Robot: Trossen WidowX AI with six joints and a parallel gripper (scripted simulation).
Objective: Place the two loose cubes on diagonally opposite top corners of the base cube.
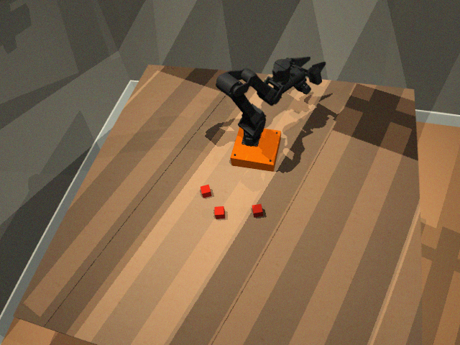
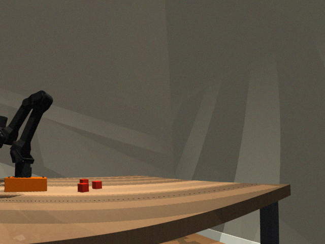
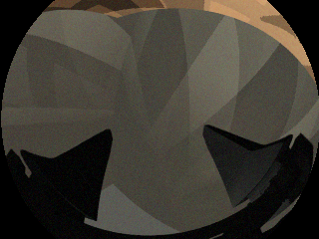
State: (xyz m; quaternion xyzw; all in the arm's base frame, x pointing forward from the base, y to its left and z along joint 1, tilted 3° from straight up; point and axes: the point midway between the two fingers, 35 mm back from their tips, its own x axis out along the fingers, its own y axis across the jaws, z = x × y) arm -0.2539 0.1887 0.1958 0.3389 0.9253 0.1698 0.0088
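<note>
Top looks down, exterior low sideways (sharing table (image 1: 334, 241)).

Striped wooden table (image 2: 183, 207) with dark leg (image 2: 268, 223), grey faceted wall (image 2: 183, 79), white baseboard (image 1: 55, 218)

The exterior view's left edge cuts off the arm (image 2: 28, 123), hiding its gripper (image 1: 313, 67).

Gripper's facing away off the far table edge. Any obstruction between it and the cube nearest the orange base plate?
Probably reachable. The open, empty gripper points away from the cubes, so the arm must swing round. That cube sits apart from the other two, with nothing above or around it.
</note>
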